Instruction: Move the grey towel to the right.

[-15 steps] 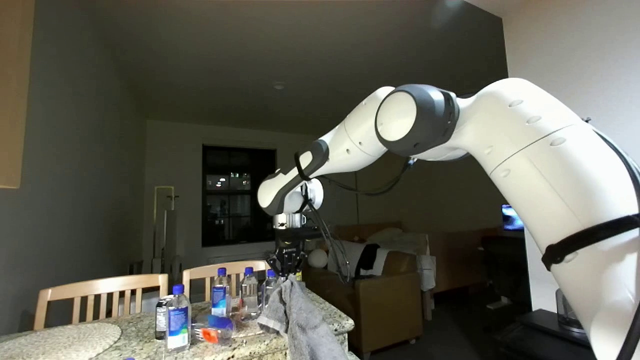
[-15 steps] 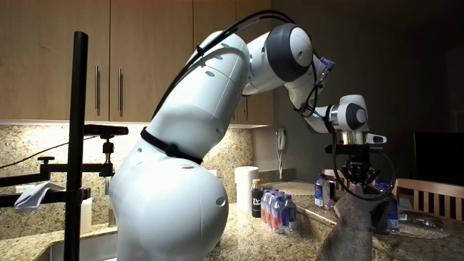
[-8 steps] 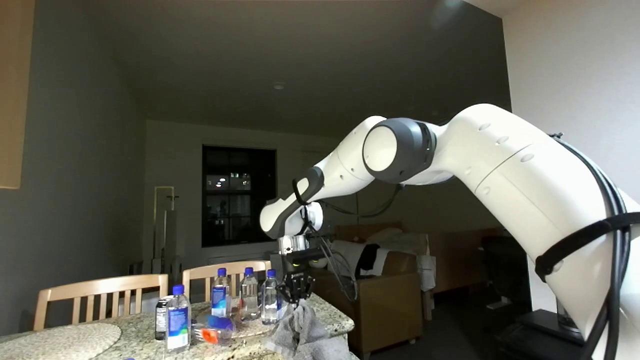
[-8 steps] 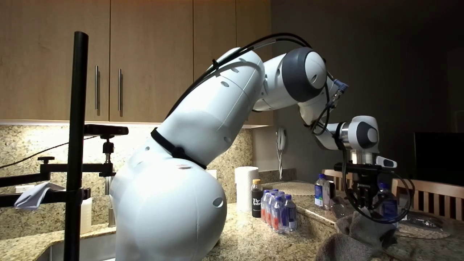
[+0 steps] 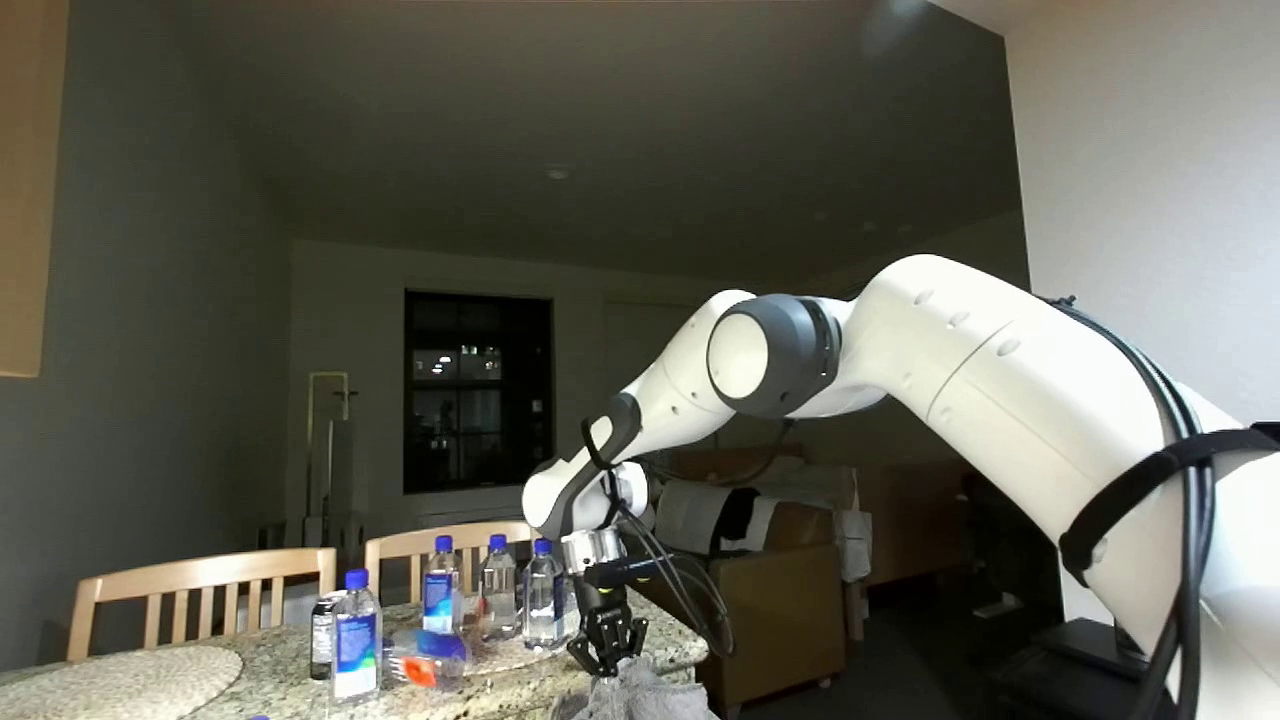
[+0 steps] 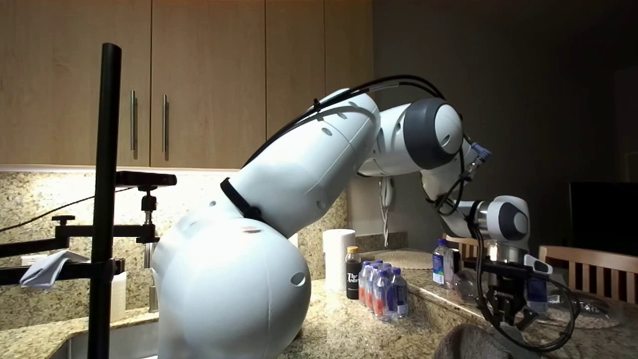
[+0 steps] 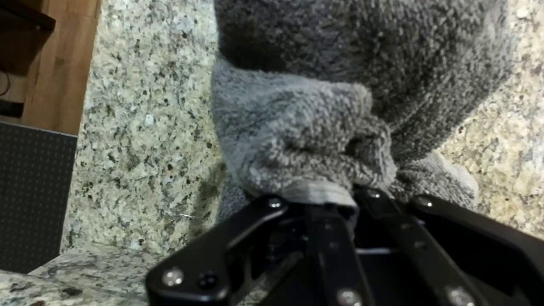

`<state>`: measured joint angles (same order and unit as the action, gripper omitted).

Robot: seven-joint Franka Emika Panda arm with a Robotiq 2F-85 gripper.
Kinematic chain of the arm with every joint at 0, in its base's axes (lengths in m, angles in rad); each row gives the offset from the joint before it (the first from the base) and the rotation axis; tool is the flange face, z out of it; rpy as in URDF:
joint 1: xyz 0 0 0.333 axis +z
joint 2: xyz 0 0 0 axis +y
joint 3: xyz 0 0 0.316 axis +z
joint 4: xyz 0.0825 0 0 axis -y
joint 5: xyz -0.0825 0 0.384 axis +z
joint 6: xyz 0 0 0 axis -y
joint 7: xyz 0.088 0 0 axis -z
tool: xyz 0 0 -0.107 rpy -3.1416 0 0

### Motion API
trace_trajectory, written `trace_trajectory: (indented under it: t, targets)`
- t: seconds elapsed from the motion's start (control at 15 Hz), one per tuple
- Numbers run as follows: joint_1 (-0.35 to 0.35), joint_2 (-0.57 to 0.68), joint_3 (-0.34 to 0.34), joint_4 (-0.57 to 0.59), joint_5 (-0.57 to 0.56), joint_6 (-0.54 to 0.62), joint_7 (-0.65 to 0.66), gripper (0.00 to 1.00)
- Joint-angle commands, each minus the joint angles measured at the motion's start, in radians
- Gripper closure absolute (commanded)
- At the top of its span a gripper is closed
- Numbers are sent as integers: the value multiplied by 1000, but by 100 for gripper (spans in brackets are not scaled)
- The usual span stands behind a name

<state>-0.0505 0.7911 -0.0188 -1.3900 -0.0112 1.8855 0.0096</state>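
Here the hand (image 7: 347, 200) pinches the grey towel (image 7: 335, 106), which lies bunched beneath it.

The six o'clock edge crops the fluffy grey towel (image 5: 645, 695) in both exterior views; the wrist view cuts it at twelve, and the black metal pincer (image 7: 349, 202) at six. A blue-labelled plastic bottle (image 6: 537, 295), four o'clock in an exterior view, is partly hidden.
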Motion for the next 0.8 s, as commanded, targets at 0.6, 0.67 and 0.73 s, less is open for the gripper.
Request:
trace_trajectory:
  t: [0.6,0.67,0.73]
  targets:
    - [-37,101,9,105,44,8,-21,59]
    - [-39,101,9,108,45,9,-21,51]
    - [-40,98,7,111,46,8,-22,46]
